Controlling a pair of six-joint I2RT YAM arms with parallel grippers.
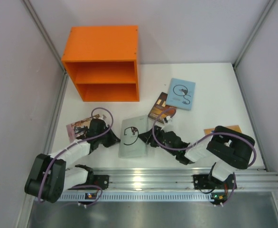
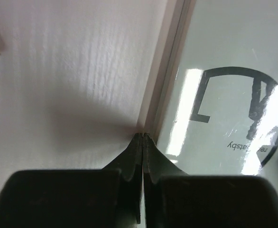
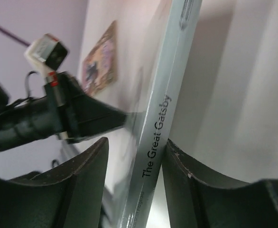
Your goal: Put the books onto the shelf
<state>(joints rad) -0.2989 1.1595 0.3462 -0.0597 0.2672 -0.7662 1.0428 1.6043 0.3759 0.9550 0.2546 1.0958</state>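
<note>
A pale blue-white book (image 1: 132, 136) with a black ring logo lies tilted near the front, its spine edge raised, between my two grippers. My left gripper (image 1: 116, 139) is shut, its tips (image 2: 143, 135) pressed against the book's left edge (image 2: 224, 109). My right gripper (image 1: 151, 138) is open and straddles the spine (image 3: 160, 118): the right finger (image 3: 181, 166) touches it, the left finger (image 3: 89, 166) stands off with a gap. The orange shelf (image 1: 101, 64) stands at the back left, both compartments bare. Other books lie flat: pale blue (image 1: 181, 93), dark brown (image 1: 160, 105), pinkish (image 1: 77, 127), orange (image 1: 222, 129).
White walls close in the table (image 1: 210, 114) on both sides and at the back. The dark brown book's corner lies close behind my right wrist. An aluminium rail (image 1: 177, 178) carrying the arm bases runs along the near edge.
</note>
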